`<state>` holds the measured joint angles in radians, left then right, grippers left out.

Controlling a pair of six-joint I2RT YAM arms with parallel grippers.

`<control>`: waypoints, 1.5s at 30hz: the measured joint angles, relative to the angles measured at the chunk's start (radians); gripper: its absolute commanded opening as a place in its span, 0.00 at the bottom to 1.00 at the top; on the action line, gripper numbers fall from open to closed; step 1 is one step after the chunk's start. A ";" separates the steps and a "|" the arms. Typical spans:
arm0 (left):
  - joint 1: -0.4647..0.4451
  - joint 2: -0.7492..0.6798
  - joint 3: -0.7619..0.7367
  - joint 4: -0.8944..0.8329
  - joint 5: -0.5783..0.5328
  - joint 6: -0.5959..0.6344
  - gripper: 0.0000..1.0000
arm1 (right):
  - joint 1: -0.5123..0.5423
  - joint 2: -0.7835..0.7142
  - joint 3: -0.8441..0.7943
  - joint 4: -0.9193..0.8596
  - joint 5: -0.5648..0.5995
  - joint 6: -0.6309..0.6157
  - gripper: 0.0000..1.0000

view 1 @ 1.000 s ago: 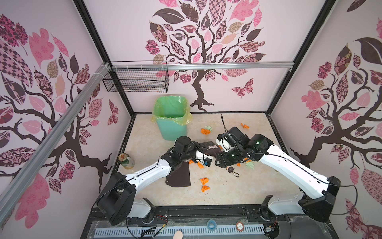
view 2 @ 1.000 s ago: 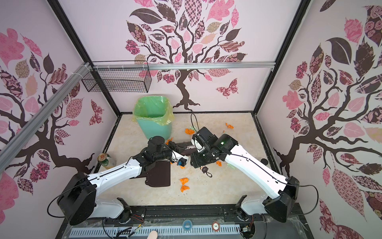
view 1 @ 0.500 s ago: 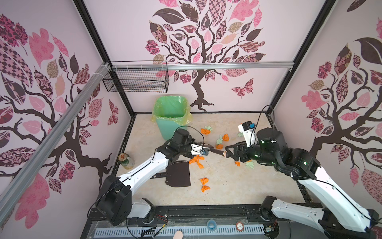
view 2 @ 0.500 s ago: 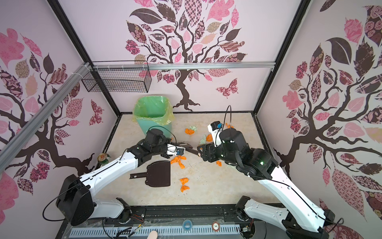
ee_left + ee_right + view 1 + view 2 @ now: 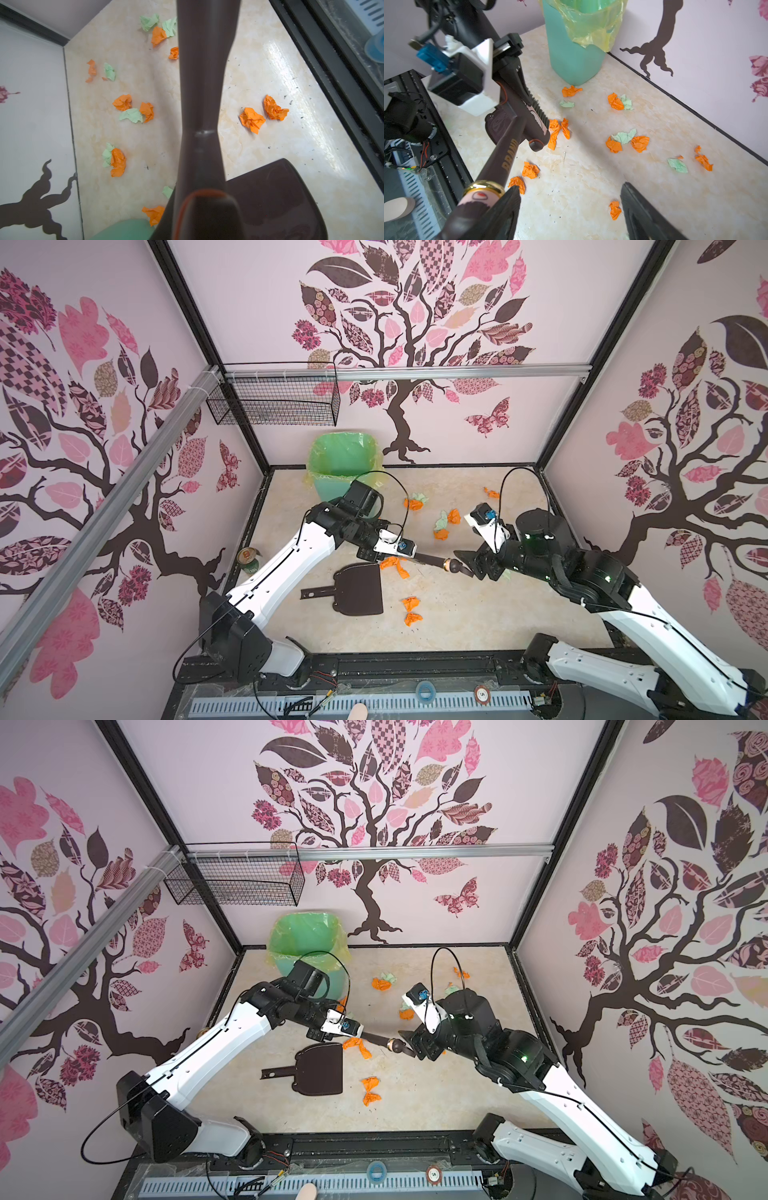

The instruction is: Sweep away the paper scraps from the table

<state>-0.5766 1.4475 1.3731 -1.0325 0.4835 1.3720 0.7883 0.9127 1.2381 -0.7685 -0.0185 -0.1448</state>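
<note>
Orange and pale green paper scraps (image 5: 395,566) lie scattered over the cream table (image 5: 457,626), more of them toward the back (image 5: 446,520) and in the right wrist view (image 5: 625,141). My left gripper (image 5: 374,553) is shut on the head of a dark brown brush (image 5: 529,116), bristles toward the back, beside two orange scraps (image 5: 556,131). The brush's handle (image 5: 432,561) reaches toward my right gripper (image 5: 471,566). That gripper (image 5: 571,199) is open with only table between its fingers. The gold-ringed handle end (image 5: 483,187) lies outside one finger (image 5: 508,207). In the left wrist view the brush (image 5: 201,83) hides the jaws.
A dark dustpan (image 5: 359,589) lies flat in front of the left gripper, handle pointing left. A mint-green bin (image 5: 332,485) with a yellow liner stands at the back left. A green can (image 5: 248,560) stands by the left wall. A wire basket (image 5: 274,406) hangs above.
My right arm has risen, and its jaws have spread wider. The left gripper keeps the brush near the same place. The dustpan has not moved.
</note>
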 measured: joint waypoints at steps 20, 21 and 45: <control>-0.002 0.082 0.038 -0.119 0.005 0.011 0.00 | 0.034 0.055 -0.035 0.032 -0.290 0.048 0.76; -0.002 0.087 0.043 -0.121 0.007 0.008 0.00 | 0.051 0.060 -0.043 0.032 -0.289 0.051 0.76; -0.001 0.125 0.143 -0.271 0.048 0.015 0.00 | 0.120 0.098 -0.102 0.077 -0.230 -0.008 0.64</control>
<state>-0.5774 1.5726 1.5166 -1.3033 0.5312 1.3872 0.9085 1.0111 1.1358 -0.6914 -0.2489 -0.1528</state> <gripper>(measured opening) 0.190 0.618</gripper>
